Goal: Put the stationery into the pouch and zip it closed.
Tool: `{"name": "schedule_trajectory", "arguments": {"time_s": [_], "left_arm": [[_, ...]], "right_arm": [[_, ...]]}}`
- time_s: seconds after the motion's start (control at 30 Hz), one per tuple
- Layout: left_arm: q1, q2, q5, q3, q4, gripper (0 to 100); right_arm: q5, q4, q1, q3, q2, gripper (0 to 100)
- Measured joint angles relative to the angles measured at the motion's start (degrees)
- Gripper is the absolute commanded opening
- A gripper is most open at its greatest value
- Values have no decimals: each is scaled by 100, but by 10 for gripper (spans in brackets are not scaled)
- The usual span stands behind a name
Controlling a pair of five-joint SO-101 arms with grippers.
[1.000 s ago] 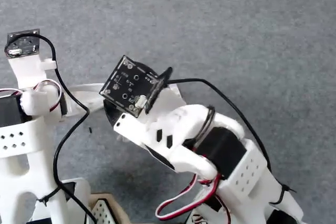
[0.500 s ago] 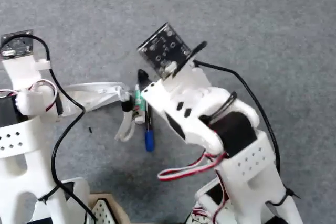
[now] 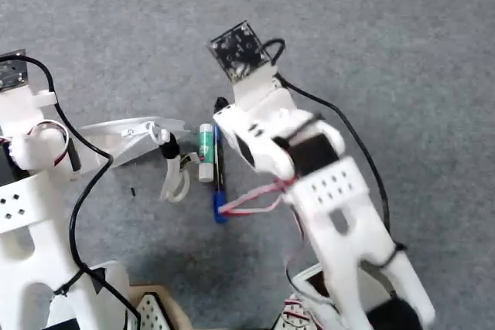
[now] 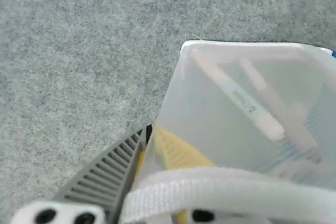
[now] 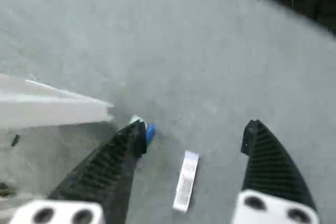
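the left gripper (image 4: 157,150) is clamped on the translucent pouch (image 4: 236,108) (its rim sits pinched between the fingers). just beside the pouch's end, a glue stick (image 3: 205,152) and a blue pen (image 3: 219,183) lie side by side on the grey table (image 3: 387,52). farther out, the right gripper (image 5: 194,135) hangs spread wide, near the pen.

We see a grey table (image 3: 402,52) from above. The left arm (image 3: 31,191) stands at the left edge. A translucent pouch (image 3: 128,138) extends from it toward the centre, with a white cable (image 3: 172,195) looped at its end. Just beside the pouch, a glue stick (image 3: 206,152) and a blue pen (image 3: 219,175) lie side by side. The right arm (image 3: 325,191) extends over the pen.
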Motion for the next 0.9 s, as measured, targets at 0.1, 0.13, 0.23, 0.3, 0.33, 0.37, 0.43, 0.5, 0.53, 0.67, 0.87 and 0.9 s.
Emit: {"name": "schedule_trajectory", "arguments": {"time_s": [0.1, 0.13, 0.23, 0.3, 0.33, 0.37, 0.43, 0.5, 0.53, 0.67, 0.87, 0.9], "left_arm": [[0, 0, 0, 0, 0, 28], [0, 0, 0, 0, 0, 28], [0, 0, 0, 0, 0, 28], [0, 0, 0, 0, 0, 28], [0, 0, 0, 0, 0, 28], [0, 0, 0, 0, 0, 28], [0, 0, 0, 0, 0, 28], [0, 0, 0, 0, 0, 28], [0, 0, 0, 0, 0, 28], [0, 0, 0, 0, 0, 28], [0, 0, 0, 0, 0, 28], [0, 0, 0, 0, 0, 28]], "right_arm": [[-352, 0, 105, -149, 571, 300], [-431, 0, 105, -220, 747, 300], [-642, 0, 105, -404, 1222, 300], [-844, 0, 105, -554, 1521, 300], [-976, 0, 105, -624, 1688, 300], [-1099, 0, 105, -695, 1846, 300], [-1398, 0, 105, -835, 2154, 300], [-1688, 9, 105, -967, 2488, 300], [-1811, 35, 114, -1046, 2655, 300], [-2075, 334, 114, -1503, 3305, 300], [-2286, 1108, 114, -2549, 4466, 300], [-2330, 1240, 114, -2734, 4668, 300]]}}
